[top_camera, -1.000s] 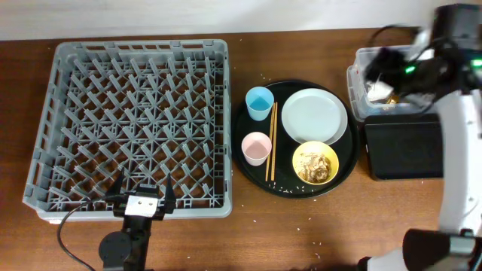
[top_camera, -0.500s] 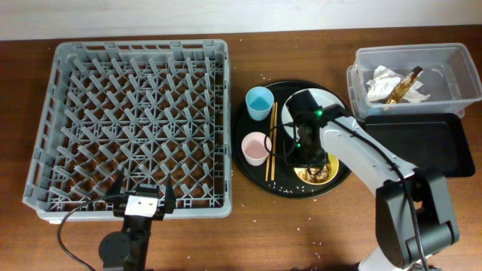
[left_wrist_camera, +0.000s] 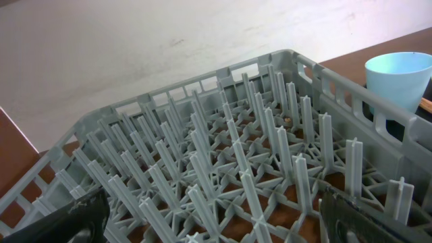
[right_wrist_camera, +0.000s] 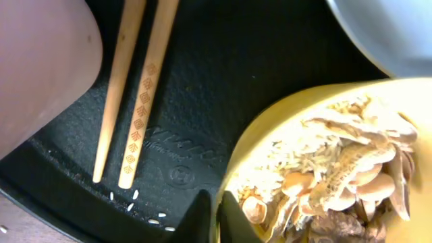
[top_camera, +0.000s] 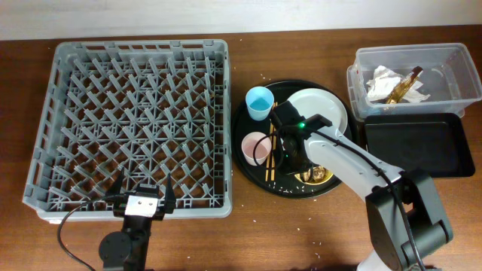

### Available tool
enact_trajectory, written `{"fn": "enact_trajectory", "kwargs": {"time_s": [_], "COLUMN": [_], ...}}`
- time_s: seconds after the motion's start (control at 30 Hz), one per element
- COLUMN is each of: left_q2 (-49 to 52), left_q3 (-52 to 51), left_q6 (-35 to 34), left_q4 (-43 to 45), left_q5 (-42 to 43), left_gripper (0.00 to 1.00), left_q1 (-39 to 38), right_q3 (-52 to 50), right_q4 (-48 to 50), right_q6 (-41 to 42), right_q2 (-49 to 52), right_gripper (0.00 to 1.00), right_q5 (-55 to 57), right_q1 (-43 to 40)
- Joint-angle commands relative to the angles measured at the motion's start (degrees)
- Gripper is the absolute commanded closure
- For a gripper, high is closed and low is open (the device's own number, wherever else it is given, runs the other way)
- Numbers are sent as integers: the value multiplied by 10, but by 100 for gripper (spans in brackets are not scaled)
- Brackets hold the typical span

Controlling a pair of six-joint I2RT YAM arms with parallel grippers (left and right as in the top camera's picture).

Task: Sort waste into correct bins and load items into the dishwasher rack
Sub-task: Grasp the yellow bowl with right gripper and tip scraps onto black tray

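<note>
Right gripper (right_wrist_camera: 214,214) on the yellow bowl (right_wrist_camera: 283,128), on the worktop's round black tray (top_camera: 257,175).
Left gripper (left_wrist_camera: 216,226) sits with fingers apart at the dishwasher rack's (top_camera: 135,120) near edge. Chopsticks (right_wrist_camera: 148,81) lie left of the bowl. The right gripper pinches the bowl's left rim. Food scraps (right_wrist_camera: 337,182) fill the bowl.

You can count one rack (top_camera: 139,47), one round tray (top_camera: 288,89), one plate (top_camera: 324,111), one yellow bowl (right_wrist_camera: 317,94), two cups, a blue cup (top_camera: 259,102) and a pink cup (top_camera: 254,147), two chopsticks (right_wrist_camera: 147,88), and two bins: one clear tub (top_camera: 459,60), one black rectangular tray (top_camera: 422,147)
</note>
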Motion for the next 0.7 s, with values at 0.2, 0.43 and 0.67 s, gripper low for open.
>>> {"fn": "enact_trajectory", "kwargs": {"time_s": [0.2, 0.43, 0.67], "left_q2": [-3, -3, -3], "left_q3": [-2, -2, -2], "left_q6": [5, 5, 5], "left_q4": [-1, -1, -1], "left_q5": [6, 6, 6], "left_gripper": [0, 0, 0], "left_q1": [3, 3, 3], "right_q3": [111, 135, 116], "right_q4": [-100, -114, -112], "right_q6": [-29, -172, -283], "right_q2": [-92, -203, -140], "right_gripper": [96, 96, 96], "right_q5": [-5, -289, -502], "right_q1": [-43, -374, -610]}}
